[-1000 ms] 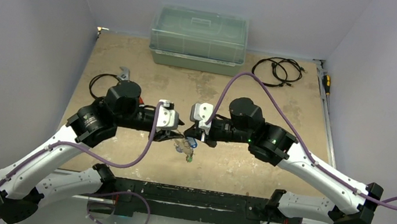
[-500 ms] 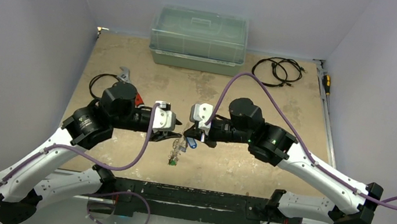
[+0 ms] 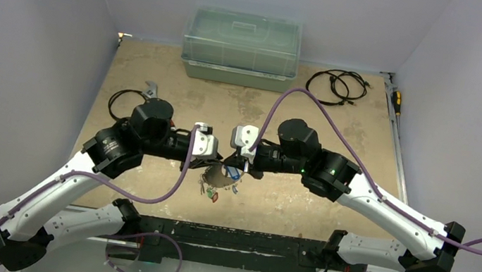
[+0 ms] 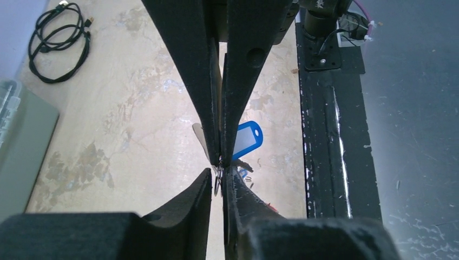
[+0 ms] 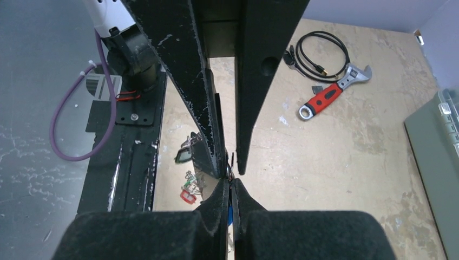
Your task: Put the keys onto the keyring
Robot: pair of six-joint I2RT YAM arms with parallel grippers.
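Sandy tabletop (image 3: 161,75) below: my right gripper (image 3: 235,169) stays pinched on the keyring (image 4: 218,187); my left gripper (image 3: 214,166) has just narrowed around its wire, grip unclear. Keys (image 5: 188,184) dangle just beneath both, seemingly threaded already.

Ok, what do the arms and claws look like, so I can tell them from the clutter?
Both match: the left arm and right arm have white links with round black joints, and a purple cable runs along each. The left claw and right claw have matte black, wedge-shaped fingers. A small green light glows on the right arm.
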